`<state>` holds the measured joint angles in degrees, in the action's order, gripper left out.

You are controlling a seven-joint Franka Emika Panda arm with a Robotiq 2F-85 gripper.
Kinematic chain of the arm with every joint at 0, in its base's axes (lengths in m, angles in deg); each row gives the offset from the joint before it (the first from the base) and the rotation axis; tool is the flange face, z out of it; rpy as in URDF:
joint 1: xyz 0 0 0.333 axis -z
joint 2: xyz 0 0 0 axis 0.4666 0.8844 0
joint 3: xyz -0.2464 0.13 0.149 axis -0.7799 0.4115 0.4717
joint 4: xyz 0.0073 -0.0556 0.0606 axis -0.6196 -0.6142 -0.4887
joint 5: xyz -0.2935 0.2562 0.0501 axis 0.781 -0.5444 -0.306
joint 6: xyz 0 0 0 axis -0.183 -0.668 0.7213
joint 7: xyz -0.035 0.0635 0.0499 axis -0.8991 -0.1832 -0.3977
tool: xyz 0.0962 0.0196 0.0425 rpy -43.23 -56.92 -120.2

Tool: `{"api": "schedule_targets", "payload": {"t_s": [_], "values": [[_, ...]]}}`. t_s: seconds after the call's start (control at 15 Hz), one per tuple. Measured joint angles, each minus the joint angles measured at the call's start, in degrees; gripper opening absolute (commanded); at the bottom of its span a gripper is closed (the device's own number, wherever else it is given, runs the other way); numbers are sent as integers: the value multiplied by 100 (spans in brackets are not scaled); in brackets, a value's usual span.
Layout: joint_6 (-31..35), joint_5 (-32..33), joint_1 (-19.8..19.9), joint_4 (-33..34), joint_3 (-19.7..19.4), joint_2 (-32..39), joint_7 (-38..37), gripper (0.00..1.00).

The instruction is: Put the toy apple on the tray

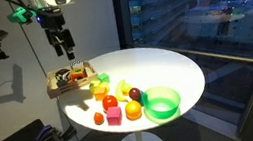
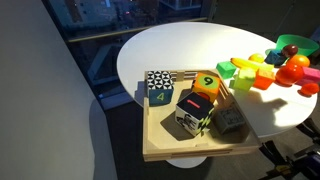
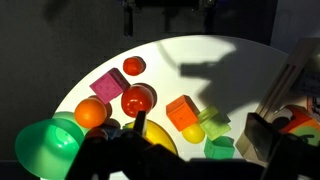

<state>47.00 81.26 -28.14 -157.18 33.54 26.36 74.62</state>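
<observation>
Tool (image 1: 60,48) hangs high above tray (image 1: 56,88) at table (image 1: 172,72) edge. Fingers look apart, nothing held.

Apple (image 1: 110,101) sits on table, not on tray, in toy cluster mid-table, well apart from tool and below it.

Wrist view: apple (image 3: 137,99) just beside pink cube (image 3: 108,85), orange (image 3: 90,113) near on bowl (image 3: 45,146) side, small red ball (image 3: 133,66) beyond.

Tray (image 2: 160,152) holds numbered blocks.

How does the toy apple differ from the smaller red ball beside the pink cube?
The toy apple is larger and bright red; the ball is smaller, more orange-red. The apple sits further in, the ball nearer the table edge. Both are round and lie on the table.
</observation>
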Motion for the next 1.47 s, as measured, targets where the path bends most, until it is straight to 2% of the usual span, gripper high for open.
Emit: {"api": "schedule_targets", "payload": {"t_s": [0.67, 1.47], "values": [[769, 0, 16, 28, 19, 433, -27, 100], [975, 4, 471, 349, -206, 1836, -133, 100]]}}
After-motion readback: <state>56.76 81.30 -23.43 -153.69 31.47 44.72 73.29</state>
